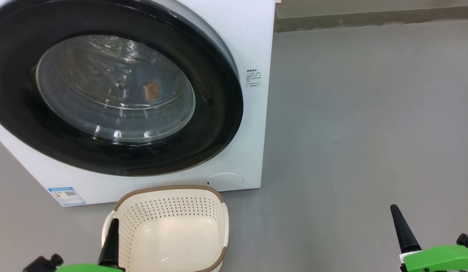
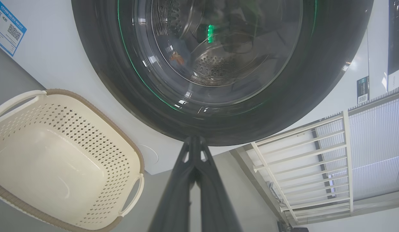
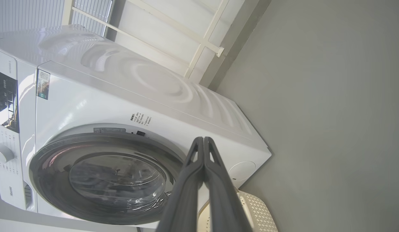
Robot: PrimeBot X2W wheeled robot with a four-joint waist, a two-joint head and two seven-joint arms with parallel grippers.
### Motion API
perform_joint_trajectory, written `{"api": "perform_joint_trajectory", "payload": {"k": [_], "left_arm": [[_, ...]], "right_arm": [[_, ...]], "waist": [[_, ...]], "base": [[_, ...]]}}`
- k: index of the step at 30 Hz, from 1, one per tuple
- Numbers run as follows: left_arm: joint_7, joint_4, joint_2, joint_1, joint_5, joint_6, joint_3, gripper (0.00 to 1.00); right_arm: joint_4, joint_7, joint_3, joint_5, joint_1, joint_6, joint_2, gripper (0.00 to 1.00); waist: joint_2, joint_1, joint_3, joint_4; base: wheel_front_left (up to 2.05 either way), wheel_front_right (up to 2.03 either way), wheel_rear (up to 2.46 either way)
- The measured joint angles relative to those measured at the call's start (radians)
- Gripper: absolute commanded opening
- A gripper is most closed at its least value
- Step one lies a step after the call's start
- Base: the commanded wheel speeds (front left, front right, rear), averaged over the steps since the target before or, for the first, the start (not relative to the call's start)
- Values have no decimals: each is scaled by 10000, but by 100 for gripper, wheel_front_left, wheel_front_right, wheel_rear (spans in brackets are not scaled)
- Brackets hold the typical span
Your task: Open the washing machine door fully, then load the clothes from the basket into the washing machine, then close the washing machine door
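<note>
The washing machine (image 1: 256, 34) stands on the grey floor (image 1: 370, 113) with the washing machine door (image 1: 219, 117) slightly ajar, its glossy black rim ringing the clear glass bowl. The steel drum shows dimly through the glass, and a small orange-brown patch sits low inside. It may be a printed figure on the clothes (image 1: 151, 91), though reflections make that hard to confirm. The basket (image 1: 169, 189) sits on the floor just in front of the machine, below the door's lower edge and right of the blue label (image 1: 66, 195), its cream interior bare. The left end effector (image 1: 112, 241) is closed, its two dark fingers pressed together and gripping nothing. In the head view its tip overlaps the basket's left rim, and in the left wrist view it points toward the door's bottom edge. The right end effector (image 1: 401, 226) is likewise closed and empty, over bare floor well to the right of the basket and the machine
</note>
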Motion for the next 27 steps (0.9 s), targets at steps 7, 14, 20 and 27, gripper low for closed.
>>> {"api": "perform_joint_trajectory", "payload": {"k": [7, 14, 20, 27], "left_arm": [[178, -86, -48, -3, -742, 0, 217, 0], [364, -184, -71, -4, -1482, 0, 412, 0], [533, -265, -109, -5, -2084, 0, 587, 0], [755, -380, -148, -8, -2805, 0, 807, 0]], "right_arm": [[107, 98, -25, 805, -245, -2, -19, 0], [253, 222, -59, 1605, -433, -2, -40, 0], [362, 314, -86, 2290, -591, -2, -56, 0], [510, 430, -111, 3058, -767, -4, -65, 0]], "waist": [[0, 0, 4, -57], [0, 0, 9, -115], [0, 0, 12, -165], [0, 0, 17, -222]], "base": [[0, 0, 0], [0, 0, 0], [0, 0, 0], [0, 0, 0]]}}
